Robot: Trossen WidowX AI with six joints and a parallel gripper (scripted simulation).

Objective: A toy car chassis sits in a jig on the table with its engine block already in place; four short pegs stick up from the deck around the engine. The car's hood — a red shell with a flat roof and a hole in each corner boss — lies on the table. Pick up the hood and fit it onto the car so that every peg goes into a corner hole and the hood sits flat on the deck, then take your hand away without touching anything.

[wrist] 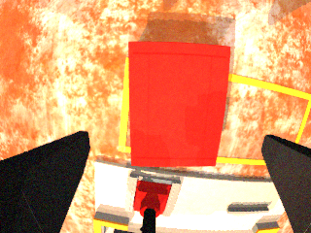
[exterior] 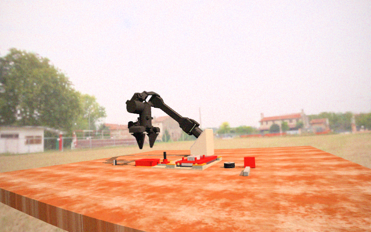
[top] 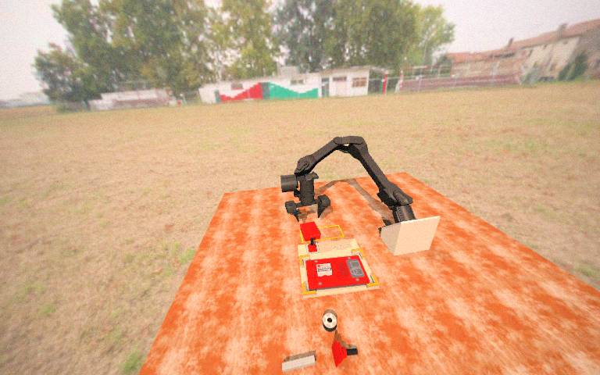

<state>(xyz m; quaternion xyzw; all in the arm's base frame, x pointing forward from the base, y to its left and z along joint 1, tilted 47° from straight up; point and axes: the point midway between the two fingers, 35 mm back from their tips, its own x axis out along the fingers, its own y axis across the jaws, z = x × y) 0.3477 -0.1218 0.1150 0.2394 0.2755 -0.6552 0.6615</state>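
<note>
The red hood (top: 310,231) (exterior: 147,162) (wrist: 177,102) lies roof up on the table, behind the jig (top: 327,244) (wrist: 199,189) in the top view. My gripper (top: 308,218) (exterior: 146,147) (wrist: 180,143) is open and empty, pointing down above the table near the hood. In the wrist view the hood shows between and ahead of the fingertips, with gaps on both sides. The red chassis (top: 341,281) (exterior: 209,158) sits in the jig with the engine block (top: 323,269) (exterior: 192,157) on its deck. Pegs stick up around the engine. The hood's corner holes are hidden.
A red piece with a black post (top: 312,248) (exterior: 164,161) (wrist: 152,191) stands between hood and chassis. A yellow outline (top: 341,230) (wrist: 272,86) passes beside the hood. A wheel (top: 325,319) (exterior: 229,165), a red part (top: 338,352) (exterior: 249,161) and a grey bar (top: 298,362) (exterior: 246,171) lie in front of the chassis in the top view.
</note>
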